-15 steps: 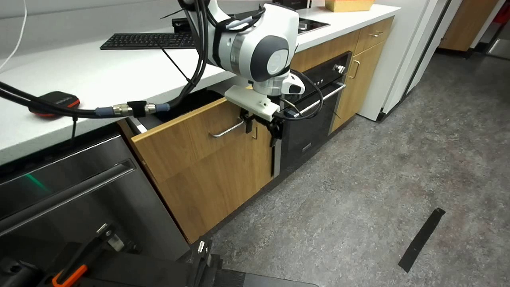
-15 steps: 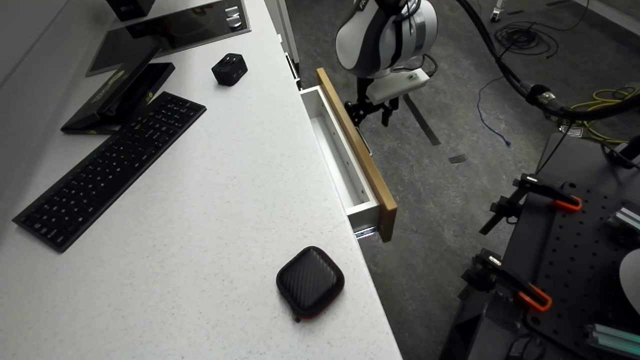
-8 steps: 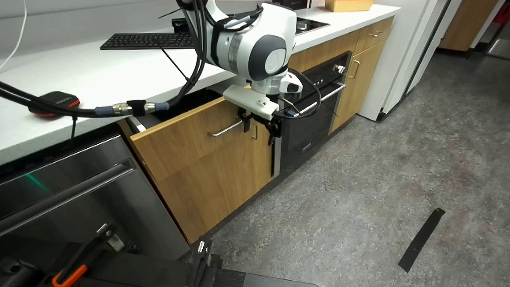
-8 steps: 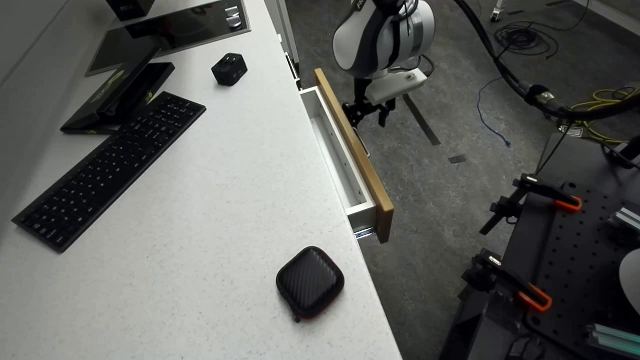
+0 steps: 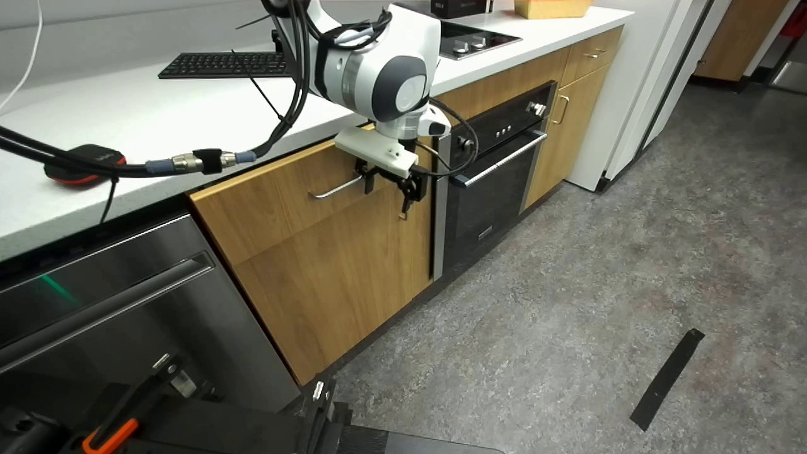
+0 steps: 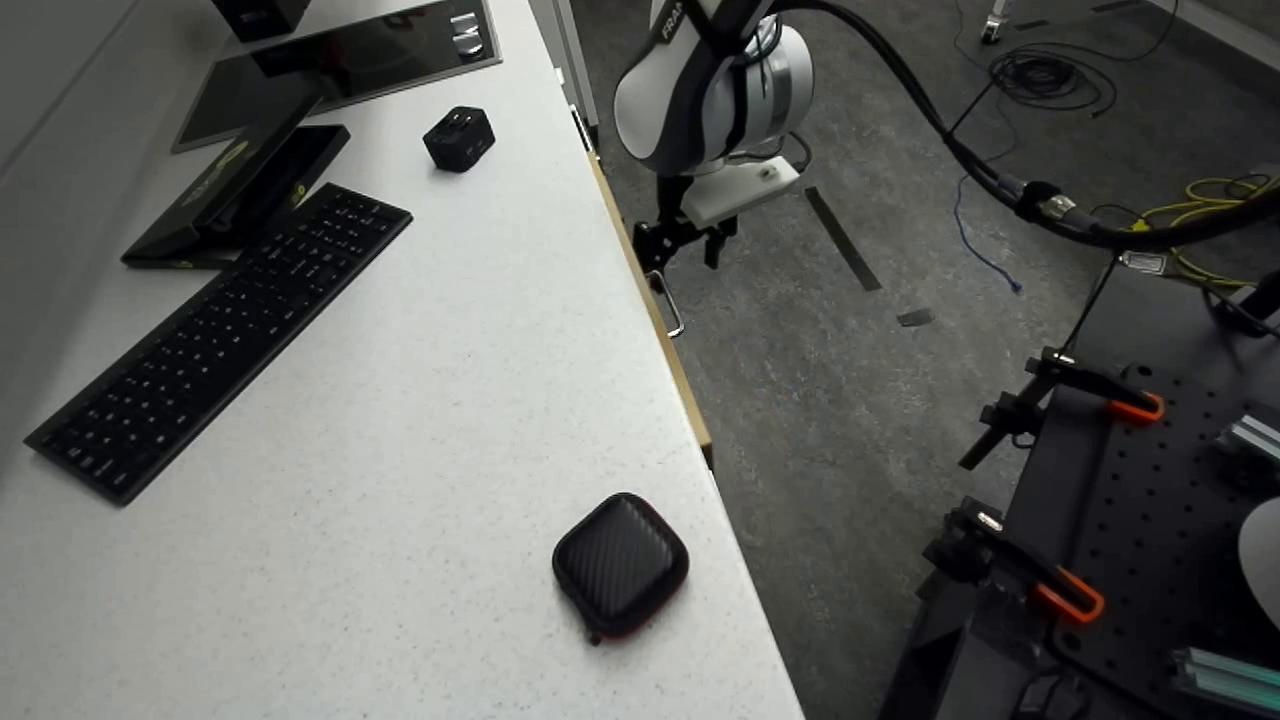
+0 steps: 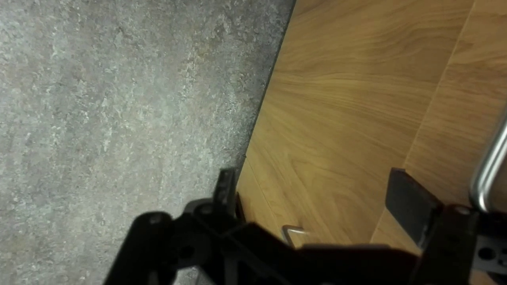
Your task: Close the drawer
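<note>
Nearest in the wrist view, the black end effector (image 7: 313, 192) stands with its fingers (image 7: 412, 208) wide apart, holding nothing. Just beside one finger is a silver bar handle (image 7: 491, 170); whether they touch cannot be told. It is fixed to the light-oak drawer (image 5: 271, 202), which sits just below the edge of the white desk (image 5: 189, 120), apparently closed or nearly so. The drawer looks rigid and smooth-faced, perhaps heavy but likely easy to slide: press flat on the front (image 7: 469, 103) near the handle rather than grip. Farther off is a black built-in oven (image 5: 498, 195).
</note>
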